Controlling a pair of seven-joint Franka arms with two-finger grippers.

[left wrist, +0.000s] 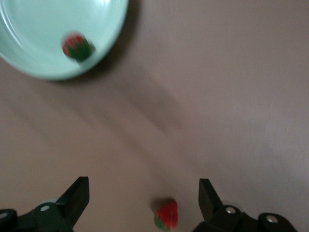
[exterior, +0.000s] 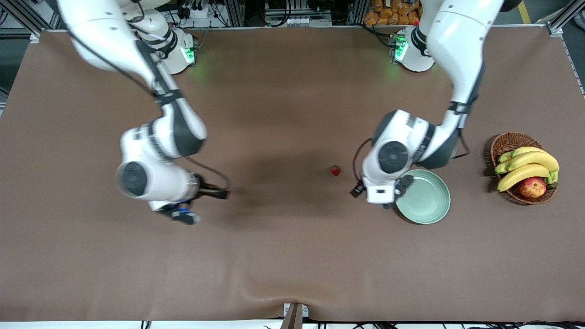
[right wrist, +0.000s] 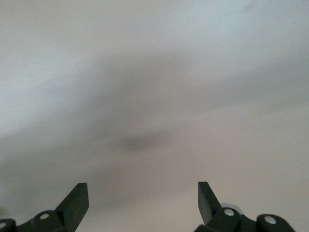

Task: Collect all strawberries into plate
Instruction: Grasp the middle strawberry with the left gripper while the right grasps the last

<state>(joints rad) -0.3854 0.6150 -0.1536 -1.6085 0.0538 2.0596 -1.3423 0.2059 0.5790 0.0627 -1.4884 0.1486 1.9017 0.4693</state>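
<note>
Strawberry, seemingly blurred, in plate

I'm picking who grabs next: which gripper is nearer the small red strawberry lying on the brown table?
Left. The open left gripper hangs by the pale green plate, close beside the strawberry. The open right gripper is over bare table toward the right arm's end.

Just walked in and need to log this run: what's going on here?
Two arms are collecting strawberries into the mint-green plate. One strawberry lies in the plate; another strawberry sits on the table beside it, toward the right arm's end. The left gripper hangs open at the plate's edge, holding nothing. The right gripper, open and empty, is over bare table.
</note>
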